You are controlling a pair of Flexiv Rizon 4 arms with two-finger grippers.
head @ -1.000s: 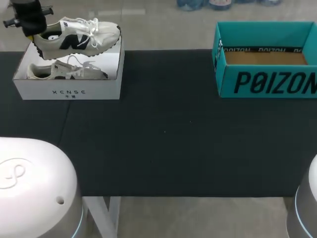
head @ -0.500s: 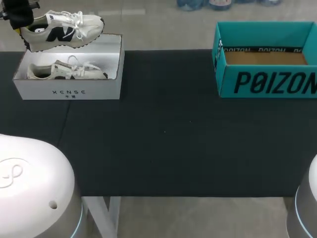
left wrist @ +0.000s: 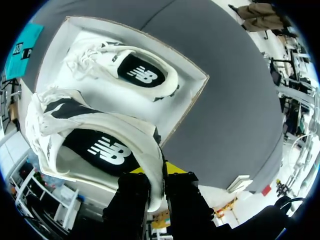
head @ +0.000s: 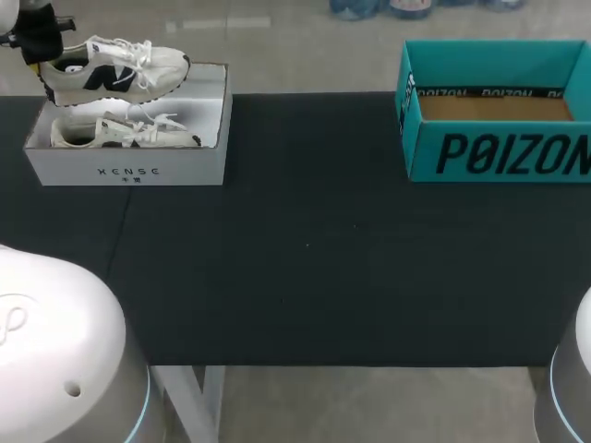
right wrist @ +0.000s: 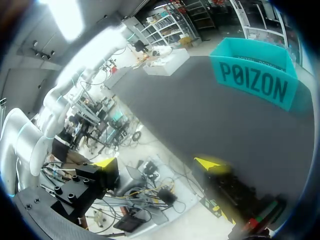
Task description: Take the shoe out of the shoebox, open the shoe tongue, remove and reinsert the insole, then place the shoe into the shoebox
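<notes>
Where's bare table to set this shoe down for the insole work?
The black mat between the white shoebox and the teal box is bare. The white shoebox is crowded: a second shoe lies inside, under the held shoe.

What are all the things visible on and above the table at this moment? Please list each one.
table: 1, black top, carries both boxes
white shoebox: 1, white, open, at the table's far left
teal shoebox: 1, teal with black lettering, open, at the table's far right, nothing seen inside
lifted sneaker: 1, white with a black side logo, in the air above the white shoebox
second sneaker: 1, white, lying inside the white shoebox
left gripper: 1, black with yellow tips, shut on the lifted sneaker's heel
right gripper: 1, yellow tips, open, empty, away from both boxes
</notes>
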